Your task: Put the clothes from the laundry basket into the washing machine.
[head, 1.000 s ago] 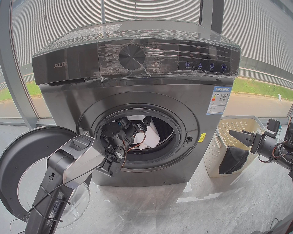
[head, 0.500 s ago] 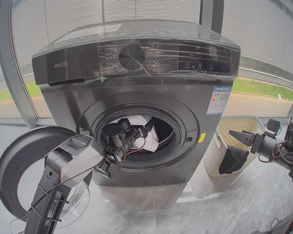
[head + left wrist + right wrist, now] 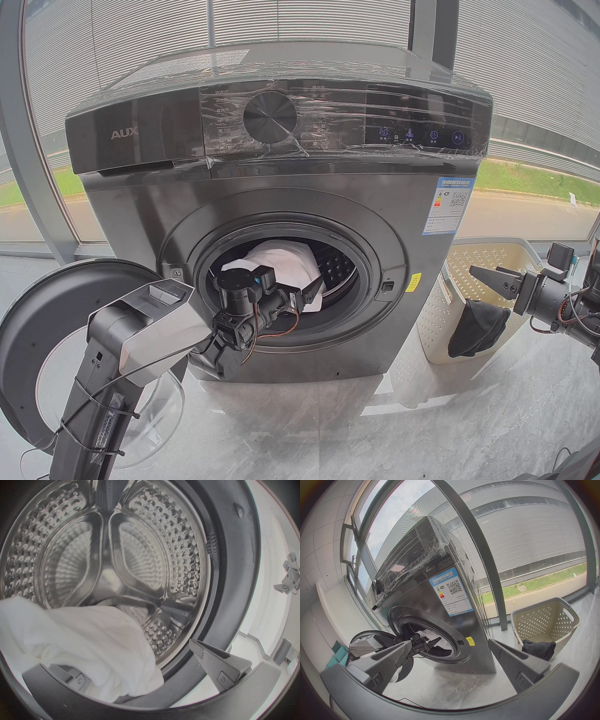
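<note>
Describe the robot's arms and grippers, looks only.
Left arm: silver-grey angular shell, black wrist, orange-brown cable, thin black wires tied along it. Right arm: black, with red and black leads. The left gripper and right gripper have dark grey wedge fingers with crosshatched pads.

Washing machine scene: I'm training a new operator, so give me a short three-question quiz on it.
1. True or false: a dark garment hangs over the laundry basket's rim.
2. The white garment is: A) in the washing machine drum opening; B) on top of the machine; C) in the basket.
3. Fill in: the left gripper, at the drum mouth, is ____.
Key: 1 true; 2 A; 3 open.
</note>
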